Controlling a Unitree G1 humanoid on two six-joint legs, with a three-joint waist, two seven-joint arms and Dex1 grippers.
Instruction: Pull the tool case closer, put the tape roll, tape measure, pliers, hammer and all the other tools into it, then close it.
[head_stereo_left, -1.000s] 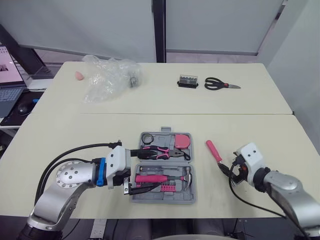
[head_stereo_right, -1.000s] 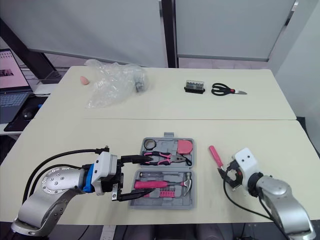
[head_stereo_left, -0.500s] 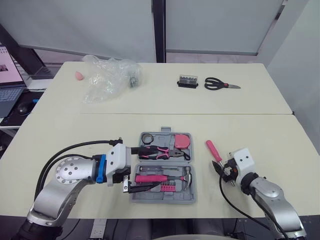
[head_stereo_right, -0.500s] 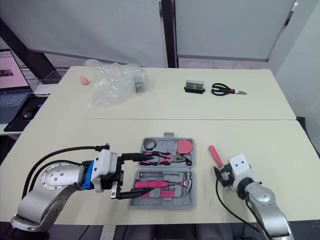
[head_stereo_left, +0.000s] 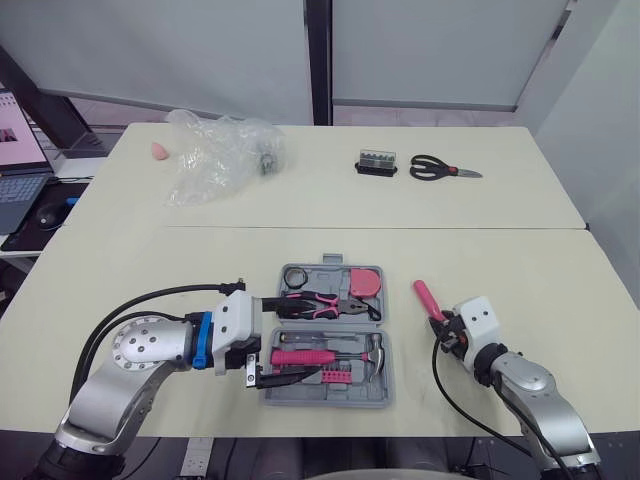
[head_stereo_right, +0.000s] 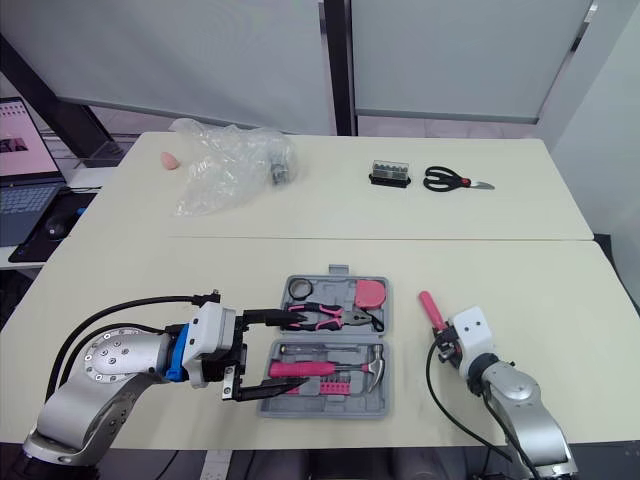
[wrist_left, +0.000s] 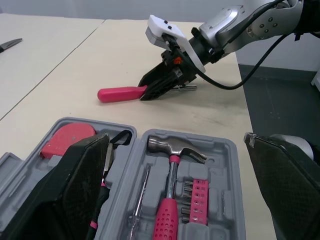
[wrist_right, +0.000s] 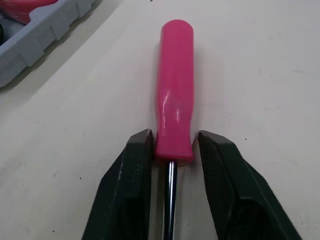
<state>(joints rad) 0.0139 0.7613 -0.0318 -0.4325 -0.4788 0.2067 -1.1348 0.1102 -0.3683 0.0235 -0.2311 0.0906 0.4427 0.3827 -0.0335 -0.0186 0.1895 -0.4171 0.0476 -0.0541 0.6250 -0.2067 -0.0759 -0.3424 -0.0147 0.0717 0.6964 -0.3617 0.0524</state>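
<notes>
We are on the loose tools: the tool case (head_stereo_left: 326, 401) lies open on the counter (head_stereo_left: 180, 270), with the hammer (wrist_left: 170, 200), pliers (head_stereo_left: 325, 303) and tape measure (head_stereo_left: 365, 281) seated in it. Our right pincer (wrist_right: 175, 137) is narrowed onto the pink screwdriver (wrist_right: 176, 85), its pads against the base of the handle. The handle runs straight ahead of the fingertips and lies flat on the counter. Our left pincer (head_stereo_left: 305, 335) is spread wide, one finger over each half of the case (steadying it, we judge). Next we should lift the screwdriver and carry it across to a free slot. The scissors (head_stereo_left: 440, 168) and bit box (head_stereo_left: 376, 162) wait far beyond the right pincer.
</notes>
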